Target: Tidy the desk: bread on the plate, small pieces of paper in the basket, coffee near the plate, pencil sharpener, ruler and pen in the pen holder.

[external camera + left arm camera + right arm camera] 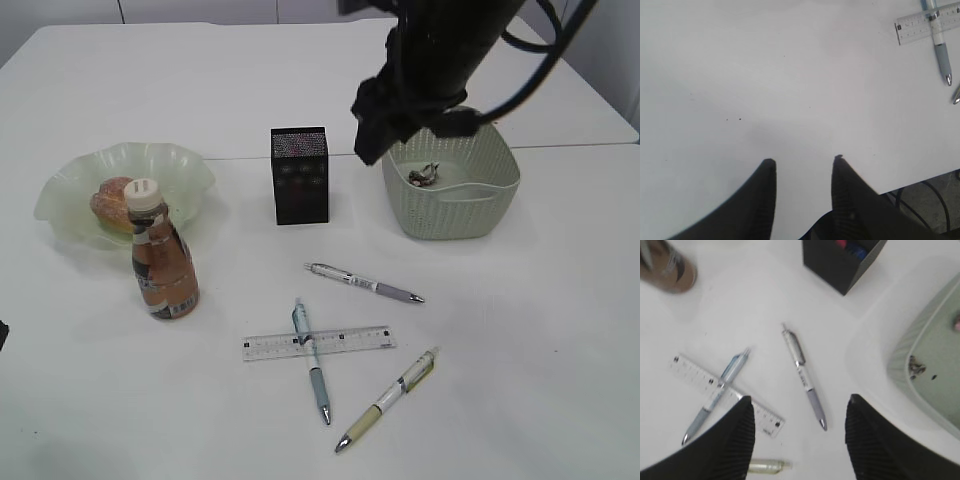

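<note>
Both pincers (802,162) (800,412) gape empty; the right arm (440,60) hides part of the basket (455,200) rim.

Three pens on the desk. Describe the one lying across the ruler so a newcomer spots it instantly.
Start at the black pen holder and look toward the near edge, to the clear ruler. The pale blue pen crosses over it; the other two pens lie clear of the ruler.

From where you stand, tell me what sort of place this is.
Probably a desk staged for a tidying trial: a plain white tabletop with loose pens and a ruler, a black mesh pen holder, and bread on a glass plate.
</note>
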